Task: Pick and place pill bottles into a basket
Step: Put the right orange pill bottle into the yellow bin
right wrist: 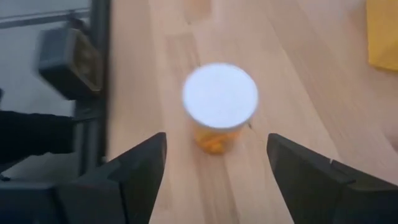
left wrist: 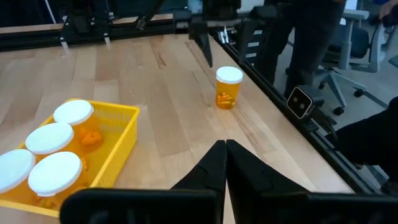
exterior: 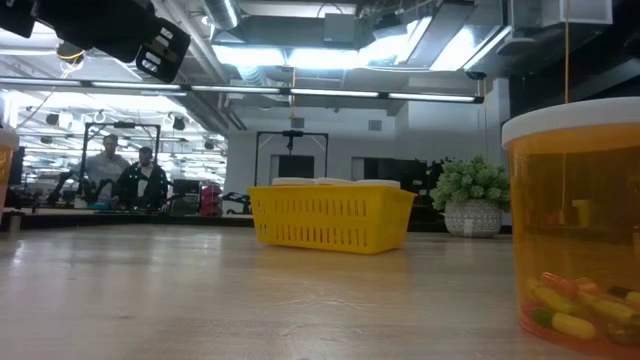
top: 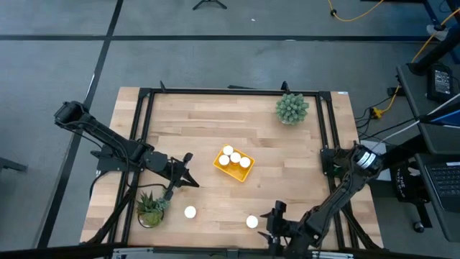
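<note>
The yellow basket (top: 234,164) stands mid-table and holds several white-capped orange pill bottles (left wrist: 55,138). Two more bottles stand upright on the wood near the table's near edge: one (top: 190,212) by the left plant, one (top: 251,221) to its right. My right gripper (top: 270,220) is open just right of that second bottle (right wrist: 219,106), which stands ahead of the fingertips, one finger to each side, without touching. My left gripper (top: 194,183) is shut and empty, left of the basket; it also shows in the left wrist view (left wrist: 225,155).
A small potted plant (top: 151,208) stands at the near left, close under my left arm. Another plant (top: 291,108) stands at the far right. A black frame (top: 144,93) rims the table. People (exterior: 125,175) show in the room beyond.
</note>
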You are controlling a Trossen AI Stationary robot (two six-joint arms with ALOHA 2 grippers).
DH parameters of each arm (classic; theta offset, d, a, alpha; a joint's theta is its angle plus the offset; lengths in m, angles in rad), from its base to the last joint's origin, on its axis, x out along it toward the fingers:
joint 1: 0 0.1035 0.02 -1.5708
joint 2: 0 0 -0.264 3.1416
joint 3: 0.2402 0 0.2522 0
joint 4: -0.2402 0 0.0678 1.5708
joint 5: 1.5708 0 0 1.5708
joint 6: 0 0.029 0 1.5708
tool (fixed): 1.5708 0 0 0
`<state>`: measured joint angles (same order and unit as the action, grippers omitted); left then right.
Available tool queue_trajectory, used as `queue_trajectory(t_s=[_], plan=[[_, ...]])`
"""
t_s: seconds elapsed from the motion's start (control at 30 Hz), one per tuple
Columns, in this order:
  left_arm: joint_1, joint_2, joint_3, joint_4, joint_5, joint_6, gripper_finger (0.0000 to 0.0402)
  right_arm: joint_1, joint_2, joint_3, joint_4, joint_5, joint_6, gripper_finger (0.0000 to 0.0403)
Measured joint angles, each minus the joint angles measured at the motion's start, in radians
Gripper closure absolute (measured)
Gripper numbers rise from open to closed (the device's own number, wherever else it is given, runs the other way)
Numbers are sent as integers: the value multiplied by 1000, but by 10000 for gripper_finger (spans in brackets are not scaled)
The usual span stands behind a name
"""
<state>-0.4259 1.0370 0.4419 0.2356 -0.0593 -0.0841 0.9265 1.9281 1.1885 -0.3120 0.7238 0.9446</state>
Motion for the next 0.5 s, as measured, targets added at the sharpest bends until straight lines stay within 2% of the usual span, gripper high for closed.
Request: queue_trajectory(t_s=[0.2,0.5], plan=[[0,0,0,0,0,0,398,-39,51,0,4,0,50,122],[0,0,0,-1,0,0,399,-53,55,0,85,0,44,122]])
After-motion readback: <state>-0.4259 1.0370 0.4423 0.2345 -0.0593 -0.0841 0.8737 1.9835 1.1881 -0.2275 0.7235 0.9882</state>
